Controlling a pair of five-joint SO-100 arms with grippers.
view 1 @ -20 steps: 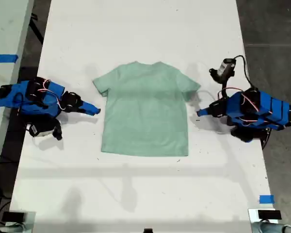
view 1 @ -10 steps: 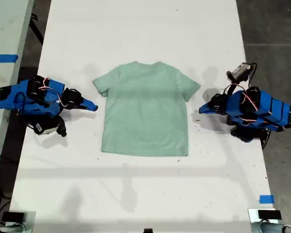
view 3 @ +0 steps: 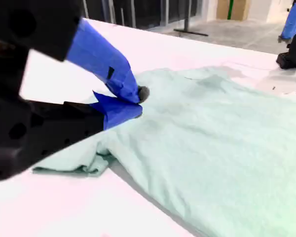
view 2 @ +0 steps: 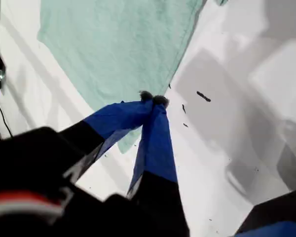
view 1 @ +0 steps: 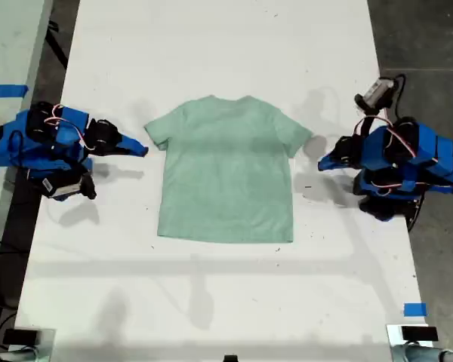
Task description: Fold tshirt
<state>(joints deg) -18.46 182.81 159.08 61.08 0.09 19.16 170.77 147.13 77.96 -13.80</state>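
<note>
The pale mint-green tshirt (view 1: pixel 226 173) lies flat on the white table (view 1: pixel 226 45), collar toward the exterior view's top. My first gripper (view 1: pixel 322 164) is shut and empty at the exterior view's right, a short gap from the sleeve there. In the first wrist view its closed tips (view 2: pixel 153 98) hover over the tshirt (view 2: pixel 113 44) edge. My second gripper (view 1: pixel 142 149) is shut at the exterior view's left, just beside the other sleeve. In the second wrist view its tips (view 3: pixel 137 102) sit above the bunched sleeve of the tshirt (view 3: pixel 212 138), holding nothing.
Small black marks (view 1: pixel 306 186) dot the table beside the shirt. Blue tape (view 1: pixel 414 309) sits near the exterior view's lower right corner, with more blue tape (view 1: pixel 4 90) on a side surface at its left. Dark floor borders the table.
Both arms have shifted toward the exterior view's top. The first gripper drew back slightly from the shirt; the second gripper moved up to the sleeve. The tshirt has not moved.
</note>
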